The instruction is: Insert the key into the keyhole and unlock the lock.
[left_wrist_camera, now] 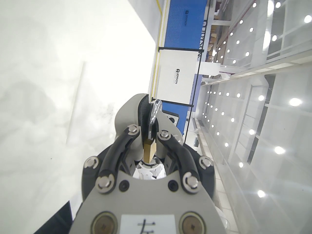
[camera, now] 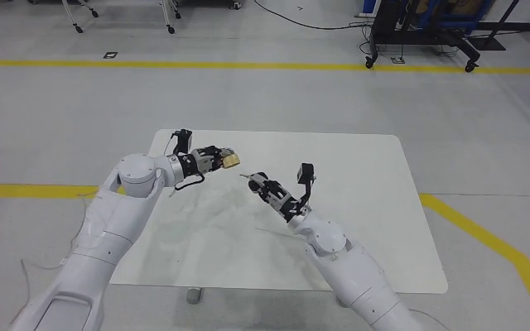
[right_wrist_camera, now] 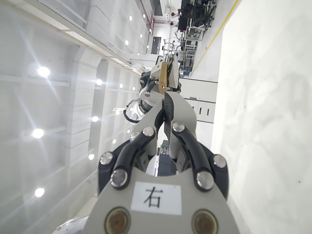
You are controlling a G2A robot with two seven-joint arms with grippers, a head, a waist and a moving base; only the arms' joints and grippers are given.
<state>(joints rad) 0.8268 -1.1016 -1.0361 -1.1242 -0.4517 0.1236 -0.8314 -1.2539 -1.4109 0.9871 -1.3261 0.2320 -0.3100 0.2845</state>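
Holding the lock (camera: 231, 159) in the air above the desk (camera: 373, 207), the left end effector (camera: 217, 157) has its fingers closed on it. The brass body juts past the fingertips toward the other arm. The right end effector (camera: 255, 182) is just beside the lock but not touching it. Its fingers are pressed together on a thin sliver that I take to be the key (camera: 245, 175). In the right wrist view the key is too thin to make out between the pads (right_wrist_camera: 168, 105). The key is not yet in the keyhole.

The main risk is misalignment. With both items held in mid-air, a small tilt of the blade could make it hit the lock face beside the keyhole instead of entering. That push could pivot the key in its narrow pinch, or twist the lock in the left fingers. Turning the key too early, before it is fully seated, could bind it or make it slip. If either grip loosens, the item falls to the desk.
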